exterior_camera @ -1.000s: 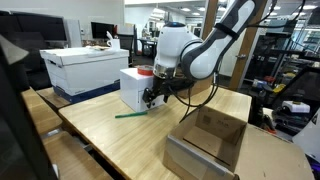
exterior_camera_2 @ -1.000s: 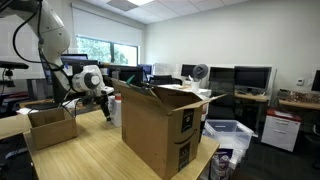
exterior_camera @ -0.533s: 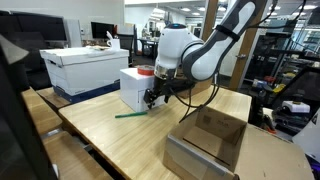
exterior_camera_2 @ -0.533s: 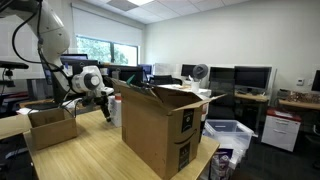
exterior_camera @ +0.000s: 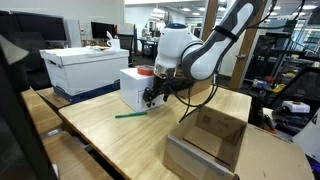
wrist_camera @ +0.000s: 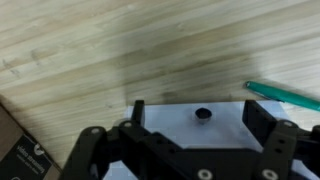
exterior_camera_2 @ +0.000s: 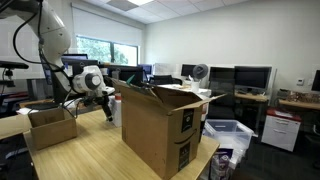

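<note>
Green pen [wrist_camera: 285, 96] runs off the wrist view's right edge, one end unseen; slim, lying flat on the desk [exterior_camera: 105, 140] beside the white box [exterior_camera: 133, 90]. Fingers [wrist_camera: 138, 110] spread wide, empty, near the box.

Pincer [exterior_camera: 150, 98] above wooden table [exterior_camera: 110, 142], green pen [exterior_camera: 130, 114] near, white box [exterior_camera: 133, 88] behind

I am sitting at a light wooden table [exterior_camera: 100, 140] in an open office. Daylight is coming through a window [exterior_camera_2: 108, 50] set in a plain white wall [exterior_camera_2: 215, 35]. A ceiling panel [exterior_camera_2: 135, 3] is glowing overhead. Dark monitors [exterior_camera_2: 252, 77] are standing on a desk [exterior_camera_2: 295, 100] along that wall. In an exterior view, dark shelving [exterior_camera: 283, 60] is filling the far side.
</note>
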You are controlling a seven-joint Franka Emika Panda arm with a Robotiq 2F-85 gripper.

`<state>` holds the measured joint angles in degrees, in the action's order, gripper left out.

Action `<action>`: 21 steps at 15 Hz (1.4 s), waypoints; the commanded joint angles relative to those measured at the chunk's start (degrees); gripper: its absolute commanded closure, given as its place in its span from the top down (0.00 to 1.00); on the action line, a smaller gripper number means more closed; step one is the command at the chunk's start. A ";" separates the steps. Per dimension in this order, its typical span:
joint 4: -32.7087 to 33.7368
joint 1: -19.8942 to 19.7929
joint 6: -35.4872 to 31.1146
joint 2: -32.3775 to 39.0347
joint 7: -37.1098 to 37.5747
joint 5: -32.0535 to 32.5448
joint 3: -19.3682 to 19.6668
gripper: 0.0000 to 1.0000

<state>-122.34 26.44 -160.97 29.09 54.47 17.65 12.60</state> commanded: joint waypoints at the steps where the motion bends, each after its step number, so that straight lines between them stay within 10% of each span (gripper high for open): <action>1: 0.34 -0.30 -1.80 0.97 -1.01 0.53 -0.65 1.00; 4: 0.91 -0.20 -1.74 1.62 -1.10 0.44 -0.66 1.00; 6: 1.48 -0.10 -1.57 2.10 -0.96 0.42 -0.39 0.71; 17: 2.59 0.19 -1.42 2.84 -1.05 0.40 -0.22 0.10; 21: 2.28 0.31 -0.84 2.43 -1.16 0.47 -0.22 0.07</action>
<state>-119.83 26.45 -161.38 31.63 54.39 17.65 12.06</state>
